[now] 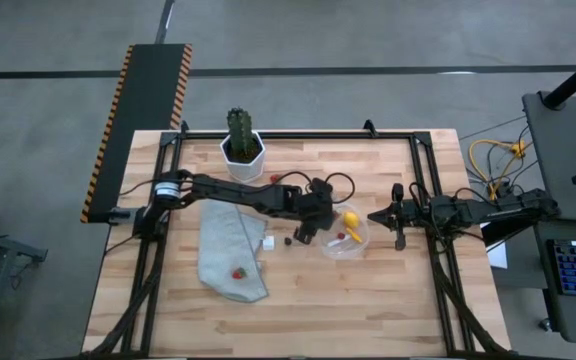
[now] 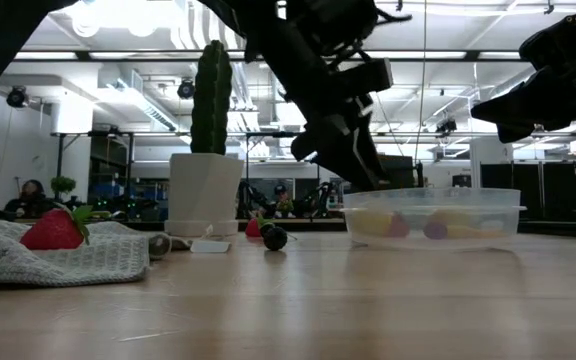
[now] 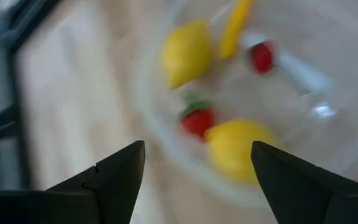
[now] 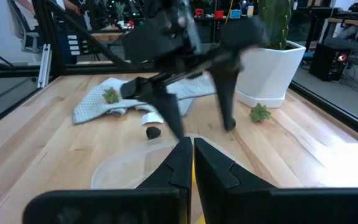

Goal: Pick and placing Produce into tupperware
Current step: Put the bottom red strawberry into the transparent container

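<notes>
Two lemons (image 3: 235, 146), a carrot-like stick (image 3: 235, 28) and red berries (image 3: 197, 120) lie in the clear tub (image 1: 344, 240) at counter (image 1: 368, 300) centre-right. Left gripper (image 1: 308, 228) hangs at tub's rim, fingers (image 3: 114, 180) spread wide, empty. Right gripper (image 1: 376, 215) waits just beside tub, fingers pressed together. One strawberry (image 1: 236, 272) rests on grey cloth (image 1: 230, 250); dark berry (image 2: 275, 238) near white cube (image 1: 268, 242).

Even overhead light on the table, with motion blur at the left wrist.

We see ceiling lamps glaring white behind the cactus (image 2: 211, 98) in the low view, leaving both arms as dark silhouettes. The left wrist view is smeared, its lemons (image 3: 187, 51) and tupperware (image 3: 328, 118) soft. The right wrist view blurs the left gripper (image 4: 201, 118). Shadows on the table (image 1: 368, 290) stay faint.
</notes>
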You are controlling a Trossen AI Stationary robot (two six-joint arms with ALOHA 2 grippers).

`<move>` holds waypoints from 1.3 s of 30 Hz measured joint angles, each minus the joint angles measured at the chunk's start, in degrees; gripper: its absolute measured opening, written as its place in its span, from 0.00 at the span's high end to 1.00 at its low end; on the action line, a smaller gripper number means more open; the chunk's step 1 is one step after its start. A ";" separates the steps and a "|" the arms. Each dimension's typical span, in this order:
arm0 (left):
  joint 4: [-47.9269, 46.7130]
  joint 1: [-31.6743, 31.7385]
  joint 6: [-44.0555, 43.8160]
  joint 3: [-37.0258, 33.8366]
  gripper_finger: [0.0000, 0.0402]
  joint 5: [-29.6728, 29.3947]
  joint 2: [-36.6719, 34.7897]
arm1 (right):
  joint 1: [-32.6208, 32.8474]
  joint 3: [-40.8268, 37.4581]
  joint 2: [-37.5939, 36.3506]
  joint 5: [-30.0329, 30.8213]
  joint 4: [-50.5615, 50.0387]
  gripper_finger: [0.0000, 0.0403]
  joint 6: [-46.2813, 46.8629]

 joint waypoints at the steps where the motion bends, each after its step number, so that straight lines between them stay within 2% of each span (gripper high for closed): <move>1: -0.54 -0.09 -0.05 0.00 0.31 -2.03 -0.56 | 0.00 0.00 -0.01 0.00 0.00 0.98 0.01; 6: -5.79 -0.27 -0.20 -0.61 0.31 -4.05 -3.32 | 0.00 0.00 0.04 -0.01 0.01 0.98 0.25; 10: -10.45 -0.27 -3.59 -0.76 0.31 -4.79 -4.81 | 0.00 0.00 0.26 -0.02 0.00 0.98 0.46; 16: -19.92 -1.45 -7.31 -0.76 0.31 -9.92 -7.22 | 0.00 0.00 0.94 0.00 0.02 0.98 0.48; 20: -30.39 -2.86 -17.50 -0.39 0.31 -12.51 -9.98 | 0.00 0.00 1.19 0.00 0.02 0.98 0.49; 29: -41.95 -9.41 -42.02 -1.62 0.31 -9.54 -19.50 | 0.00 0.00 1.14 0.00 0.04 0.98 0.51; 34: -43.30 -15.96 -53.14 -1.64 0.31 -9.58 -22.99 | 0.00 0.00 1.06 0.00 0.07 0.98 0.49; 39: -43.46 -21.58 -61.42 -2.01 0.31 -9.65 -22.89 | 0.00 0.00 1.06 0.00 0.13 0.98 0.44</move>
